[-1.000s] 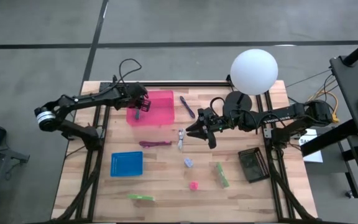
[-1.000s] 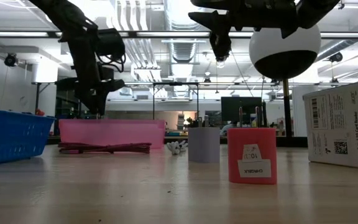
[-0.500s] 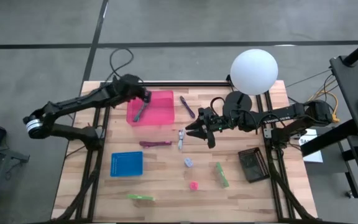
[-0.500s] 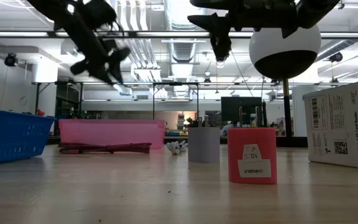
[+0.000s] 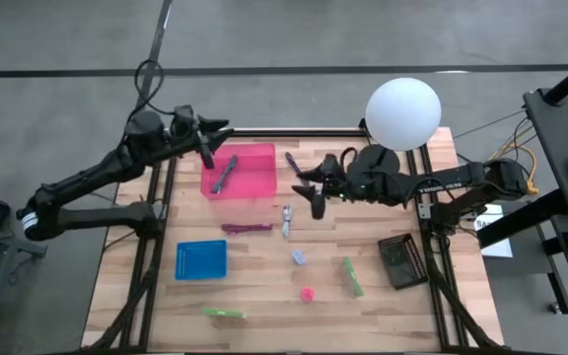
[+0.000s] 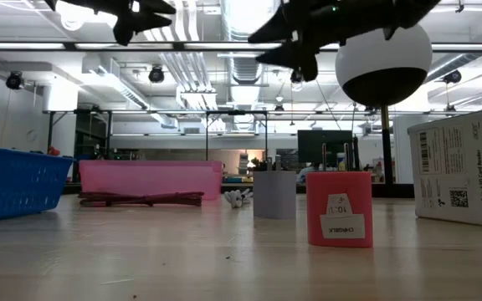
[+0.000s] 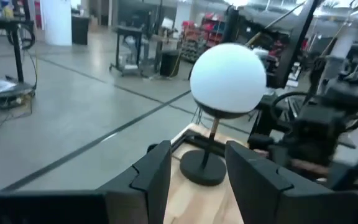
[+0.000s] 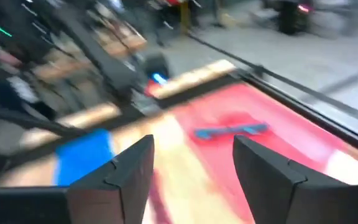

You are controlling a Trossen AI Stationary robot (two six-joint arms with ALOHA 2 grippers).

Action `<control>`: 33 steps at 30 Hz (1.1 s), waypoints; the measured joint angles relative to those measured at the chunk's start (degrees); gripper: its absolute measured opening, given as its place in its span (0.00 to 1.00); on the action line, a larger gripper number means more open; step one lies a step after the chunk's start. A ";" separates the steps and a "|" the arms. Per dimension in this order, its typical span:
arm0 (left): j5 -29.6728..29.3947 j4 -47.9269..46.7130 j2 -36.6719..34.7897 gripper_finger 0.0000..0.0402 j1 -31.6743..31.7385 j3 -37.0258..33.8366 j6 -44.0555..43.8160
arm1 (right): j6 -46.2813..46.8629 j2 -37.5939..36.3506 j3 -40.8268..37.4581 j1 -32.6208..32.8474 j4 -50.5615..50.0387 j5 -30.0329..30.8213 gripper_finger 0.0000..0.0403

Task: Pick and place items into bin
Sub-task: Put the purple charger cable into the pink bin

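Observation:
My left gripper (image 5: 217,138) (image 7: 197,152) is open and holds nothing; it hangs high above the far left corner of the pink bin (image 5: 254,182). A dark teal stick (image 5: 224,176) (image 8: 232,130) lies flat on the bin's floor. My right gripper (image 5: 307,189) (image 8: 194,146) is open and empty, in the air just right of the bin, above the purple pen (image 5: 296,168) and the silver tool (image 5: 287,219). On the table lie a maroon stick (image 5: 247,228), a lavender block (image 5: 300,257), a pink block (image 5: 308,294) and green sticks (image 5: 351,276) (image 5: 223,313).
A blue bin (image 5: 200,259) sits near the table's left side. The white globe lamp (image 5: 402,113) stands at the far right corner, behind my right arm. A black ribbed piece (image 5: 402,259) lies at the right. A white box (image 6: 463,167) shows in the low view.
My left gripper has risen from low over the pink bin and drawn back toward the table's far left corner, leaving the teal stick lying in the bin. My right gripper has shifted slightly toward the far edge and the bin and has tipped toward level.

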 joint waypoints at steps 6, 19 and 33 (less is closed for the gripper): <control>0.00 -0.57 -0.95 0.34 0.00 -0.06 -0.04 | -1.17 1.85 8.44 -0.07 -16.84 5.82 0.59; 0.52 -0.46 1.44 0.34 -0.64 -0.15 -3.14 | 12.34 19.84 26.58 -4.30 -41.73 6.85 0.63; 1.26 -0.85 -3.17 0.34 -1.02 -0.15 -3.26 | 15.62 29.44 31.76 -10.54 -50.83 5.80 0.57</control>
